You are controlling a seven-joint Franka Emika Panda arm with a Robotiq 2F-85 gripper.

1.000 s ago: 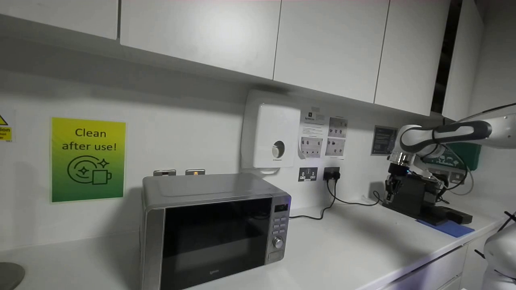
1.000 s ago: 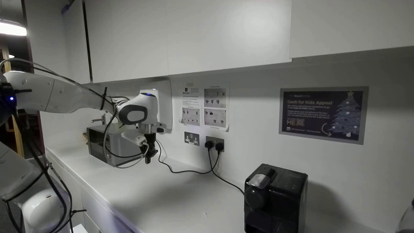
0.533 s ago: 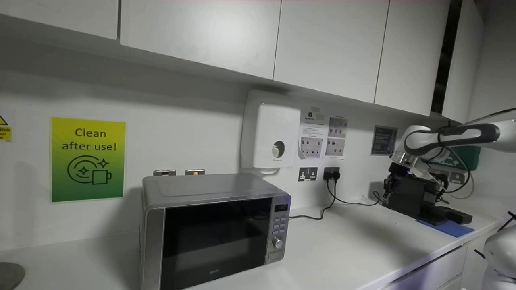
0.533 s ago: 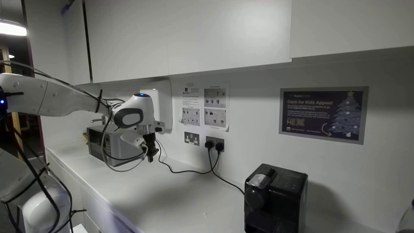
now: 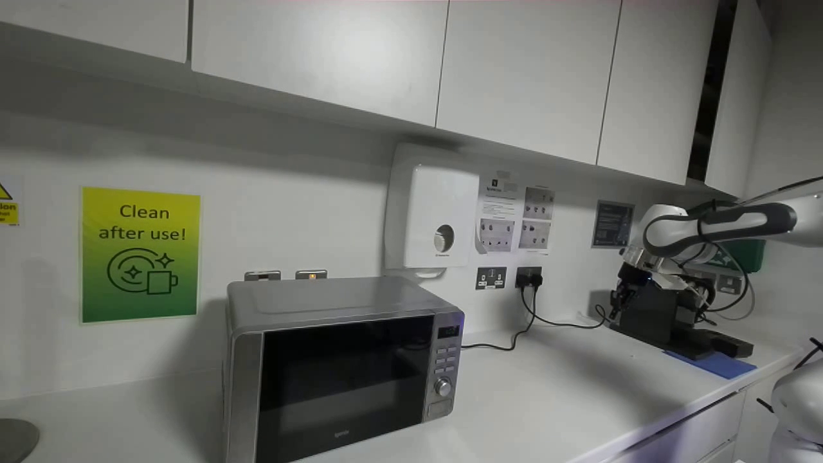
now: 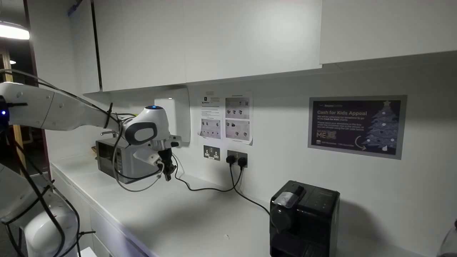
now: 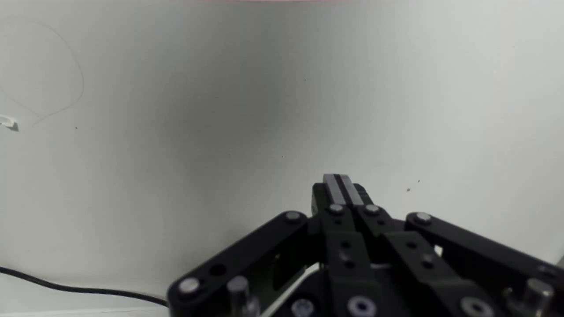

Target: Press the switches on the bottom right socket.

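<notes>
The white, grey-trimmed robot arm (image 6: 64, 110) reaches in from the near side of the scene, and the black metal gripper (image 7: 343, 189) at its end hangs tilted above the long white countertop (image 6: 200, 221). In the wrist view its two slim fingers (image 7: 335, 189) stand narrow, side by side, with only a thin dark line between them. A pale, softly shadowed surface (image 7: 220, 110) fills most of that view, and a length of black cord (image 7: 83, 289) crosses its lower left corner.

The bottom right socket (image 6: 237, 156), a small rectangular plate of grey metal, is on the white far wall (image 6: 282, 153), and the gripper is apart from it, on its near side. Two black plastic plugs (image 6: 242, 162) sit in it; its switches are too small to make out. One thin black power cord (image 6: 210, 189) runs left from there along the countertop, and a second runs right to the boxy black coffee machine (image 6: 305, 217). Just to the left of the socket is a matching grey metal plate (image 6: 211, 152) with white markings.

Two printed paper sheets (image 6: 238, 119) hang above the plates. Farther left are a white plastic dispenser (image 5: 434, 206) with a round window and, on the countertop, a silver microwave (image 5: 347, 379) with a black glass door. A flat blue mat (image 5: 710, 364) shows at the foot of the coffee machine.
</notes>
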